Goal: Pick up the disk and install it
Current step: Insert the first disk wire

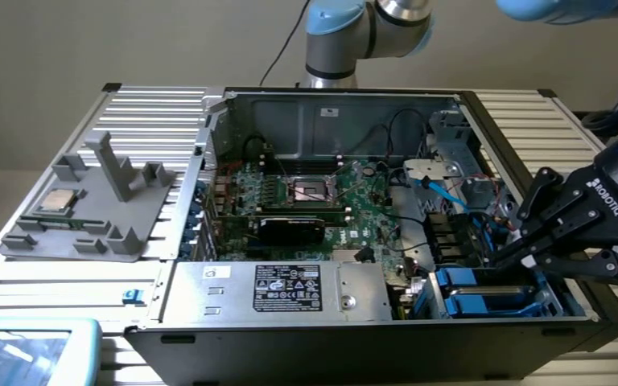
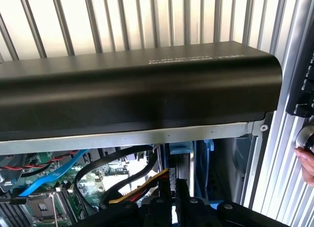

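**Risk of jamming at the drive bay**

We find the pincer (image 1: 515,256) pressed nearly together, low in the open computer case (image 1: 320,104) at its 4 o'clock corner. The disk (image 1: 479,291) sits there in its blue carrier among the bay slots; whether it is fully seated we cannot tell. Cables (image 2: 122,170) run just beside the fingers (image 2: 169,200). We judge snagging them, or skewing the carrier, the main hazards.

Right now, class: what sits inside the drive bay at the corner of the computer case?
Blue plastic carriers sit in the drive bay, beside the power-supply box. The shut hand reaches down at the bay. Whatever lies beneath the carriers and behind the hand is covered.
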